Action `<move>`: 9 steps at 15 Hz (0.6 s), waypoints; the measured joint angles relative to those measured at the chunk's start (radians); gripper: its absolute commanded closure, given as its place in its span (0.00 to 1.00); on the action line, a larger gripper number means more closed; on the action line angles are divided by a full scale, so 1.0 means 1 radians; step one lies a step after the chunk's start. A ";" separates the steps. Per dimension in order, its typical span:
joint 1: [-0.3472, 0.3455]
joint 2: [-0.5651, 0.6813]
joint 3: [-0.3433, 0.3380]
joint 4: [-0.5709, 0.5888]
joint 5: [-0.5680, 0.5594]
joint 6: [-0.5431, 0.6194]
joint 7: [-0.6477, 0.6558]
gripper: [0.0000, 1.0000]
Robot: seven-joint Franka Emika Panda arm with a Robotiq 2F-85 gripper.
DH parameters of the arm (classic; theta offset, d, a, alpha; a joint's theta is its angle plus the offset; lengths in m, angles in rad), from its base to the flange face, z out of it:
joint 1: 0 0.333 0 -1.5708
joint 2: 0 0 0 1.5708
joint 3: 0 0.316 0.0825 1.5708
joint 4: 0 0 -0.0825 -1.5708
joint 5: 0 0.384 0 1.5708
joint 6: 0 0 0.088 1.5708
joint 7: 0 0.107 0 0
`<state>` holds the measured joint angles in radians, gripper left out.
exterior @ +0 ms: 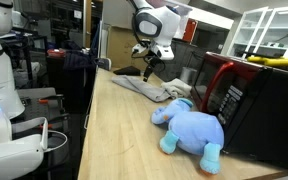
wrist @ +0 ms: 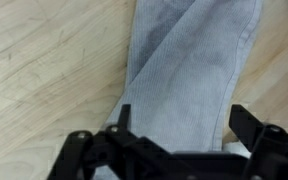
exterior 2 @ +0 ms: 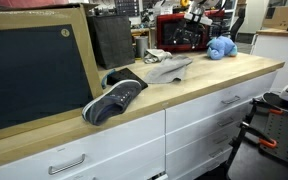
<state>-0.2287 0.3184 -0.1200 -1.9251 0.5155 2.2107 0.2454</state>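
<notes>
One claw (wrist: pixel 181 128): jaws spread to their widest, with nothing between them. It hangs just above the grey cloth (wrist: pixel 184 65), and the wrist view shows no contact.
Step in hand: by my judgement an approach, with the claw poised over the cloth and no grip made.
Next move calls for: a straight descent until the fingers straddle a raised fold, then a firm pinch. Thin fabric lying flat gives the fingers little to catch.
Grey cloth: in the wrist view it runs from 6 o'clock under the claw up toward 1 o'clock. In both exterior views it lies spread on the worktop (exterior: pixel 104 140), directly below the claw (exterior: pixel 150 62).
Blue plush toy (exterior: pixel 191 128): on the worktop at 5 o'clock from the claw in an exterior view, near the cloth's edge.
Microwave (exterior: pixel 252 100): red and black, at 4 o'clock from the claw and just beside the plush toy.
Dark shoe (exterior 2: pixel 114 100): on the worktop at 8 o'clock from the cloth (exterior 2: pixel 169 68), well apart from the claw.
Tan box with a dark side panel: standing on the worktop behind the shoe.
</notes>
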 measured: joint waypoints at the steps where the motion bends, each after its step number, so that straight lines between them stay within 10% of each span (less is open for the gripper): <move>1: 0.002 0.009 0.009 -0.001 0.009 0.019 -0.015 0.00; 9: 0.011 0.078 0.013 0.008 -0.020 0.164 -0.043 0.00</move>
<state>-0.2179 0.3961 -0.1067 -1.9167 0.4954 2.3747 0.2022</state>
